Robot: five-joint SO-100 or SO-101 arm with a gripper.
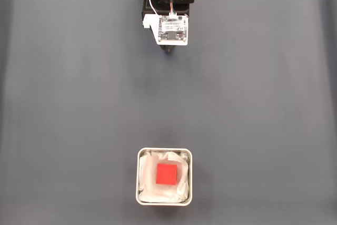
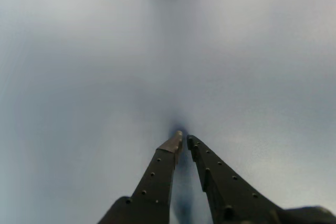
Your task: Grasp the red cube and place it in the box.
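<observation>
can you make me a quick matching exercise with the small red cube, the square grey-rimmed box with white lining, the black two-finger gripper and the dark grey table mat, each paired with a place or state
Things:
1. small bright red cube
2. square grey-rimmed box
3. black two-finger gripper
4. dark grey table mat

Places or states:
A. top centre of the fixed view, fingertips nearly together, holding nothing
B. lies on the white lining
C. spread under everything
D. stands at bottom centre of the fixed view

Pairs: 1-B, 2-D, 3-A, 4-C

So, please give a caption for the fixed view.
Red cube resting inside the box, arm parked at the table's far edge.
</observation>
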